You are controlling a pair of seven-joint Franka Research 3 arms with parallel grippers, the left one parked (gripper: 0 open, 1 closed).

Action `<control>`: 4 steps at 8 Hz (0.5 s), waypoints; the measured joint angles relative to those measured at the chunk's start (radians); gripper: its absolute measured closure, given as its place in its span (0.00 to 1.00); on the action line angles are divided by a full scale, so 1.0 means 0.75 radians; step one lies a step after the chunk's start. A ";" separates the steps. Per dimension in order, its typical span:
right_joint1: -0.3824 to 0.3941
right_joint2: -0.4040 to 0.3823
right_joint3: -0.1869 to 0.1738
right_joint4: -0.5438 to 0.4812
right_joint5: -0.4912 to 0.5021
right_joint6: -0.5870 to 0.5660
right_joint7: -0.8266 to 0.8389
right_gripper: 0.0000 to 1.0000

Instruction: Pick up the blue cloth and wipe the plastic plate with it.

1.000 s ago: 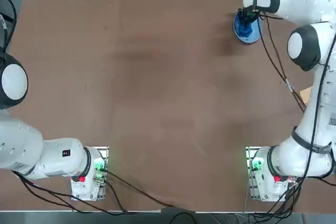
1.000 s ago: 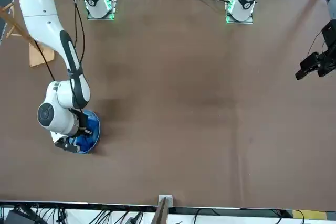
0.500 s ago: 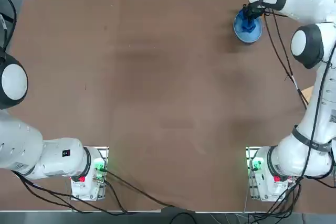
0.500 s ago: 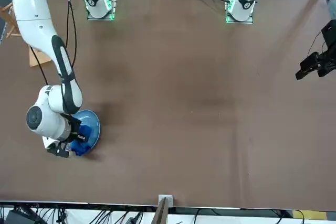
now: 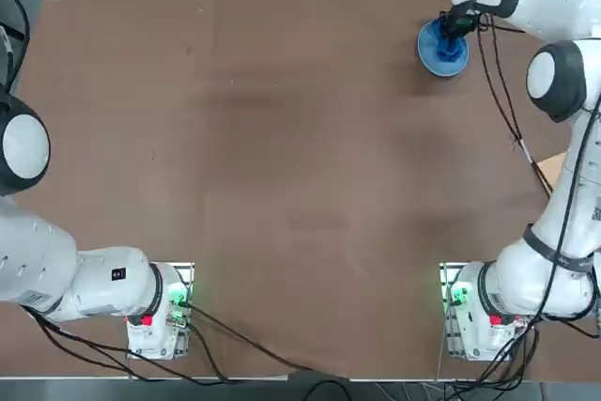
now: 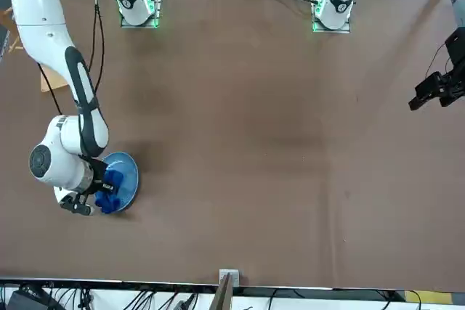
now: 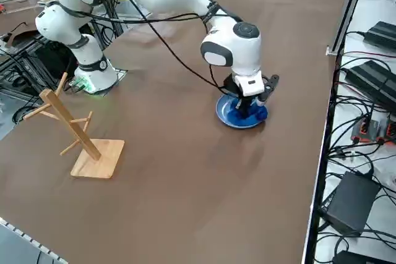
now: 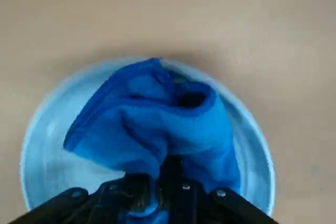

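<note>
Wiping the plastic plate calls for light, level strokes: your right gripper has the blue cloth pinched between its fingers, bunched over the plate on the table, so let the loose folds do the rubbing, work inside the rim and avoid shoving the plate along

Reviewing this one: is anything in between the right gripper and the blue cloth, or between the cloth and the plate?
Nothing visible: the right gripper is shut on the blue cloth, which lies bunched over the plate.
</note>
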 joint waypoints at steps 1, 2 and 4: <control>0.008 -0.022 0.000 -0.026 0.000 -0.062 0.008 0.90; 0.029 -0.035 -0.006 -0.044 0.000 -0.088 0.038 0.90; 0.087 -0.045 -0.026 -0.058 -0.002 -0.100 0.108 0.90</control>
